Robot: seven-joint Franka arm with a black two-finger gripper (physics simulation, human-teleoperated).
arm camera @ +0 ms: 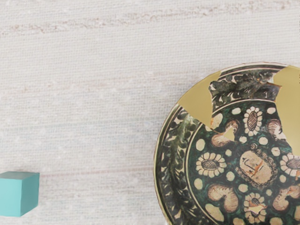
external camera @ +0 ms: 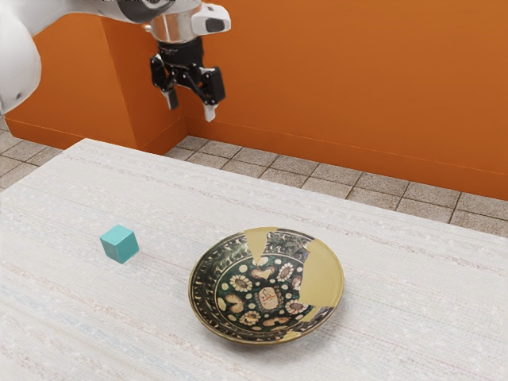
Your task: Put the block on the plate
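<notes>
From the side, in the exterior view, I can see the white arm [external camera: 20,59] reaching in over the bench [external camera: 238,197], with its black hand [external camera: 190,106] hanging high above the top. The same view takes in the orange wall [external camera: 333,79] behind and the speckled square tiles of the floor [external camera: 317,173]. The hand's two pale-tipped fingers stand well apart, pointing down, with nothing between them; it has hold of nothing.

The wrist view looks down much closer, bringing out the weave-like grain and faint stripes of the bench's whitish surface. It crops both the block [external camera: 120,244] and the plate [external camera: 270,298] at its edges, whereas the exterior view gives me each of them whole, the plate's full round rim included.

The block is a small, plain teal cube with crisp edges and flat, unmarked sides, some paler and some darker where the light falls differently. It sits flat on the bench, off the plate and apart from it, toward the exterior view's left. The plate is a shallow dish, dark green and black with cream flowers and pinkish heart shapes round a central oval, broken up by plain mustard patches.
</notes>
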